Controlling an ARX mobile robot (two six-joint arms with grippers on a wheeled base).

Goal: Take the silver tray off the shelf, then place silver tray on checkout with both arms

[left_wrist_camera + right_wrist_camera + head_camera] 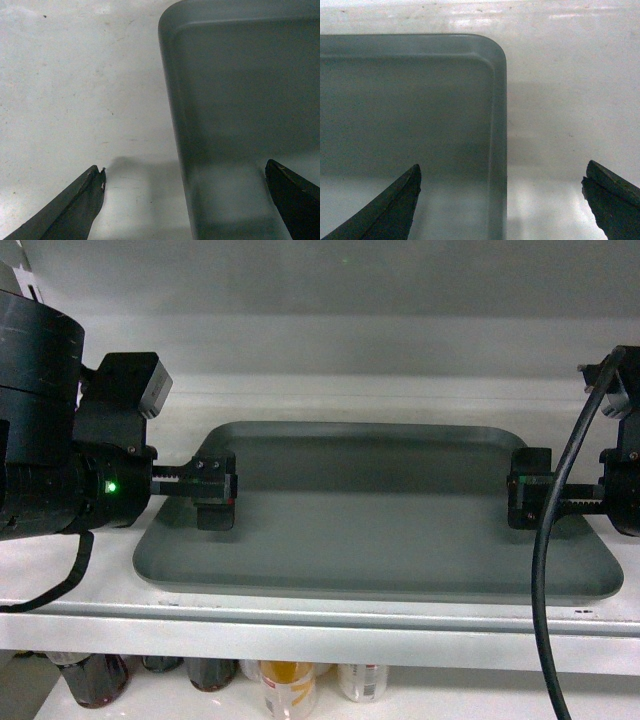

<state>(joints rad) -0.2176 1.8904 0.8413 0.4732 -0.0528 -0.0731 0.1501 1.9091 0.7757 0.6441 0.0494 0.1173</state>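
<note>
Two black robot arms with bulky wrists reach in from the sides of the head view toward a large flat dull grey-silver tray [380, 515] with rounded corners and a low raised rim. It lies flat on the white painted metal shelf board [320, 625], filling the middle of the frame, its front edge just behind the shelf's plain lip.

At centre left, the left gripper [214, 490] sits over the tray's left rim, a green light glowing on its wrist. In the left wrist view its two dark fingers are spread wide at the bottom corners, one finger [82, 202] over bare shelf and the other above the tray floor, with the rim running between them; released, gripping nothing.

At centre right, the right gripper [528, 490] sits at the tray's right rim, a black cable [548, 570] hanging in front. Its fingers [395, 207] likewise stand spread apart, straddling the right rim, released.

Bottles and cans [290, 685] show at lower left below the shelf.
</note>
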